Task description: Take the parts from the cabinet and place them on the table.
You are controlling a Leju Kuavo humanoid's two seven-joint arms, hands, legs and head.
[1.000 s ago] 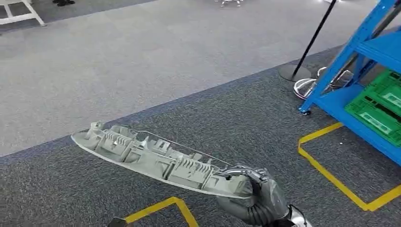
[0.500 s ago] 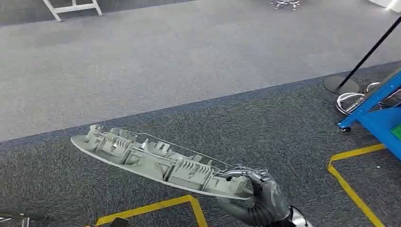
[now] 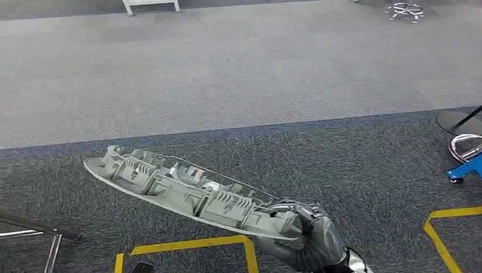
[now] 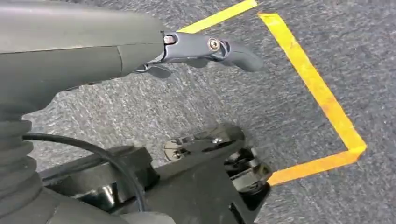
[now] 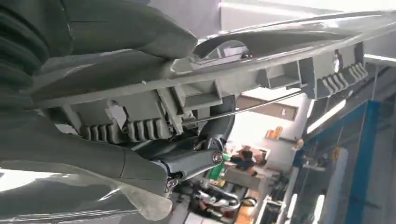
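The right hand comes in low in the head view with its fingers wrapped over one end of a long grey plastic part, gripping it firmly. The part is carried in the air above the dark carpet, its free end reaching out and away to the robot's left, slightly higher than the held end. It is a slim, boat-shaped moulding, pale grey, tapering to a rounded tip. The side facing up is the hollow one, crowded with ribs, small box-like pockets and comb-like clips along its length. A thin metal rod runs along its far edge. In the right wrist view the same part lies across the thumb, with the darker fingers curled against its ribbed side and the rod passing close by them.

The left hand hangs over the carpet with nothing in it, its fingers loosely extended and apart.

Yellow tape lines are stuck on the dark carpet below the part, and a lighter grey floor begins beyond it. A blue foot of a shelf frame stands at the right edge.
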